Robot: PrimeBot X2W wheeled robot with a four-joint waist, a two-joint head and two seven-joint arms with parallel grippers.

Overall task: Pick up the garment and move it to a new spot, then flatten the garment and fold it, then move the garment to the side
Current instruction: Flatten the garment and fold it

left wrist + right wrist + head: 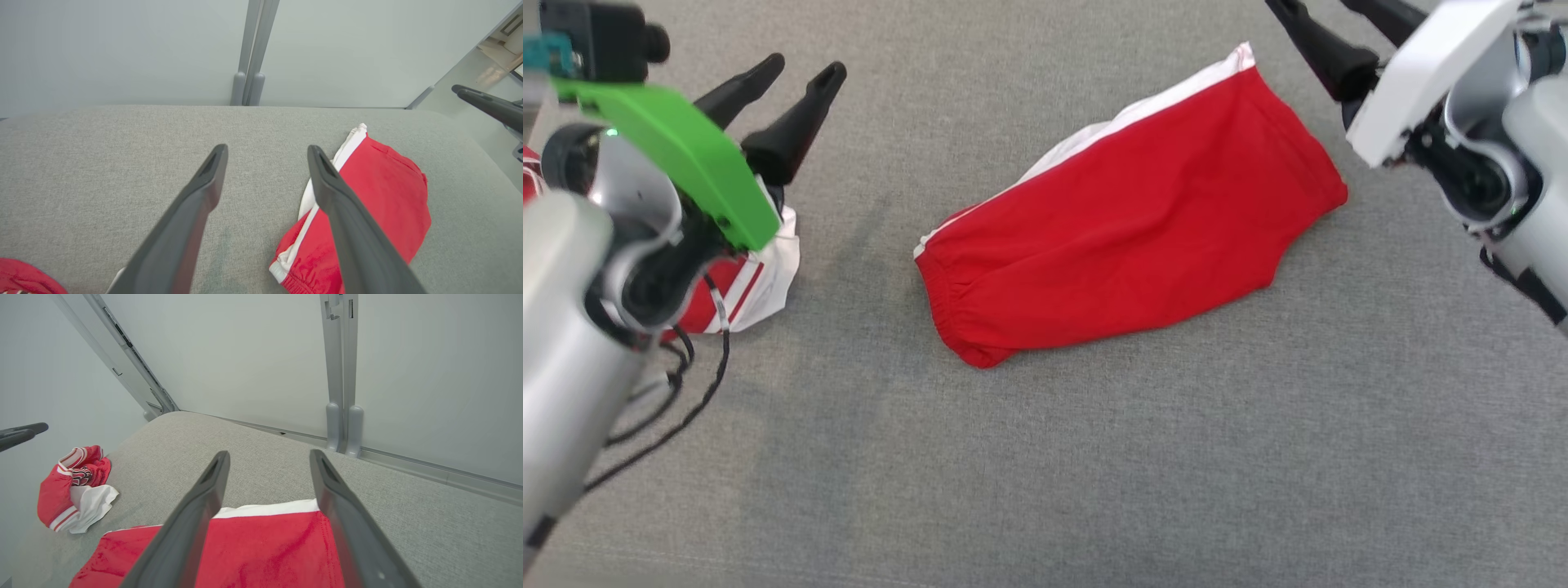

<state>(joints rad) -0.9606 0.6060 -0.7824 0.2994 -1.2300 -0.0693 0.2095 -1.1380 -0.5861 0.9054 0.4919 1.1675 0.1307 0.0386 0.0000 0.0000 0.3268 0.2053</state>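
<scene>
The garment [1135, 220] is a pair of red shorts with a white side stripe, lying folded and slanted on the grey cushioned surface [1045, 457], waistband toward the lower left. My left gripper [805, 69] hovers open to the left of it, nothing between its fingers; in the left wrist view the gripper [267, 151] stands wide open with the garment [380, 196] behind its right finger. My right gripper [1327, 8] is open at the garment's upper right end; in the right wrist view the gripper [269, 455] spreads above the garment [265, 547], apart from it.
A second crumpled red and white garment [747, 282] lies at the far left under my left arm, also seen as a heap [75, 490] in the right wrist view. Black cables [686, 384] hang from the left arm. Pale wall panels [163, 49] stand behind the surface.
</scene>
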